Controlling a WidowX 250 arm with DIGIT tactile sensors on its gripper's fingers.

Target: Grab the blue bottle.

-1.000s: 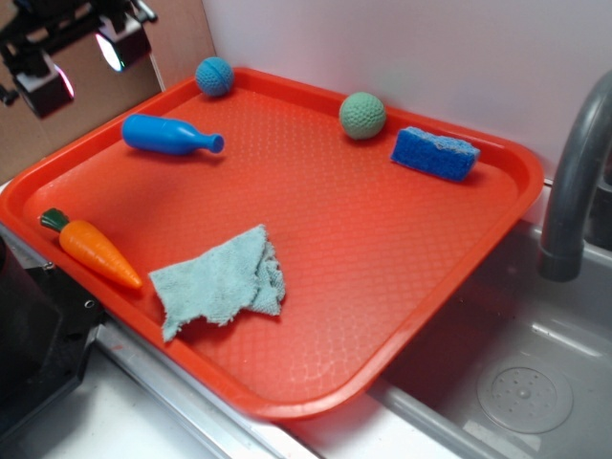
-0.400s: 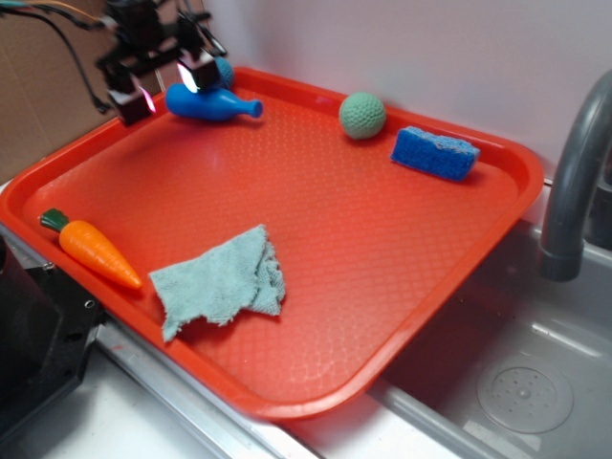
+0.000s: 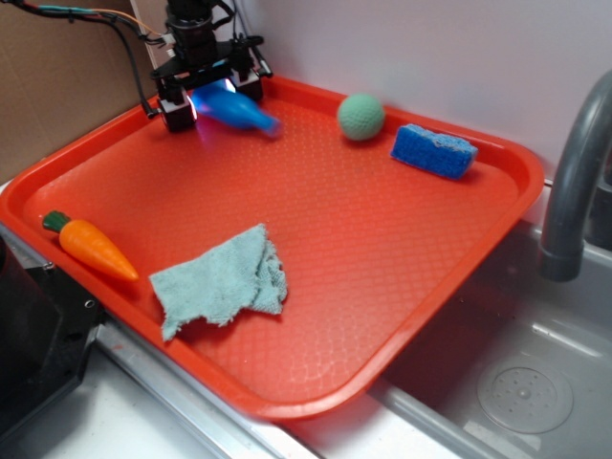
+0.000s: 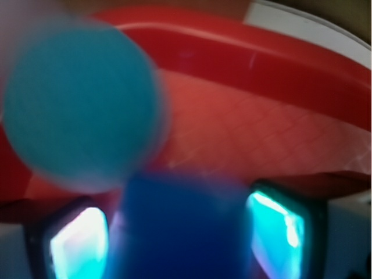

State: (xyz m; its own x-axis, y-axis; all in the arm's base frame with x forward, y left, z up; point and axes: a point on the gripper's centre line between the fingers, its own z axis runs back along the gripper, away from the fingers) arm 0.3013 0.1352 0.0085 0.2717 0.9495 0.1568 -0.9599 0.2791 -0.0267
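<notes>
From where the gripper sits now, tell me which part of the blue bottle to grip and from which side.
Grip the fat rounded body of the blue bottle, coming from above, fingers either side of its width. It lies on its side near the tray's back left corner, narrow neck pointing right. The gripper already straddles the body; the wrist view shows blue between the fingers. The blue-teal ball sits close behind.

The black robot arm comes down from the top left corner, with its wrist held almost straight up and thin cables running off to the left. The black two-finger gripper (image 3: 210,99) points down, close to the surface. Its two fingers stand one on each side of the smooth bright-blue plastic bottle (image 3: 239,110), with the jaws closed against its fat body. In the wrist view both finger pads (image 4: 78,244) glow light cyan, and the bottle fills the space between them.
</notes>
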